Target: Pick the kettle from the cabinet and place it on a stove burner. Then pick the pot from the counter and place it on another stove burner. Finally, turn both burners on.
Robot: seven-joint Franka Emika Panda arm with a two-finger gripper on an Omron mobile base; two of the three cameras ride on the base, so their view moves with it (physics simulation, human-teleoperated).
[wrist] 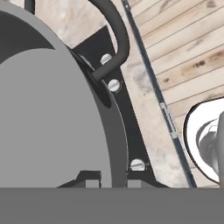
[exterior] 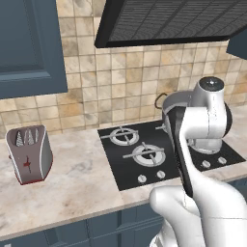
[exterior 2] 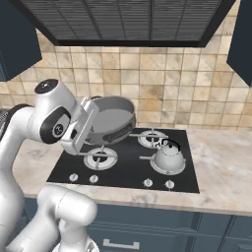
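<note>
My gripper is shut on the rim of the grey pot, holding it tilted in the air above the left side of the black cooktop. In the hand view the pot looms large with its dark loop handle, and its rim sits between my gripper tips. The silver kettle stands on the front right burner. Bare burners lie at front left and back right. In the left base view the pot peeks out behind my arm.
A row of silver knobs lines the cooktop's front edge. A grey and red knife block stands on the marbled counter to the left. A range hood hangs overhead, and a dark blue wall cabinet is at upper left.
</note>
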